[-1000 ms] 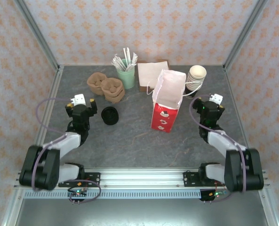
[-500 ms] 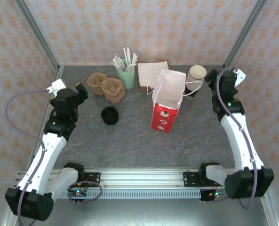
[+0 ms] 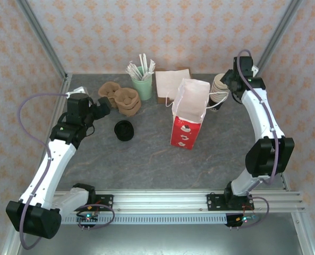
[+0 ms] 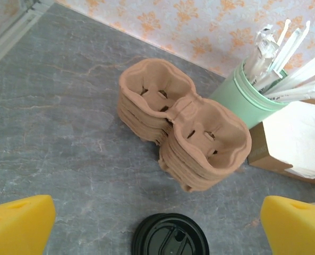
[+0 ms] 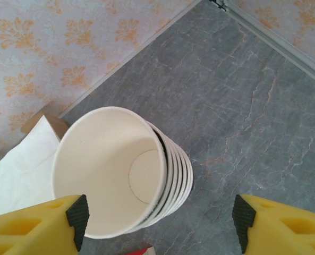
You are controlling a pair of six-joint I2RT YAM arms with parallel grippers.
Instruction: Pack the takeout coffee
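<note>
Over the last second both arms have unfolded from their tucked poses near the bases and reached toward the back of the tabletop, while nothing on it has shifted. On the left, the left end effector has swung out and now points at the stacked pulp cup carriers. Its yellow pads are spread wide apart with nothing between them, and the low pile of black lids lies just in front of it. Further along the back stand the mint tumbler of straws and the napkins, both untouched. In the middle the red-and-white paper bag stands upright with its mouth open, where it stood before. Just to its right, partly hidden by the bag's handle, we make out the dark lower end of a stack of lidless cups. It is on the tabletop and not yet in the bag. The right end effector has travelled furthest and now hangs over this stack. Its jaws are apart on either side of the top cup; whether they touch the rim we cannot tell. We judge the packing has barely begun: only the approach has been made, nothing is held, and the right arm looks lined up on the lidless cups.
</note>
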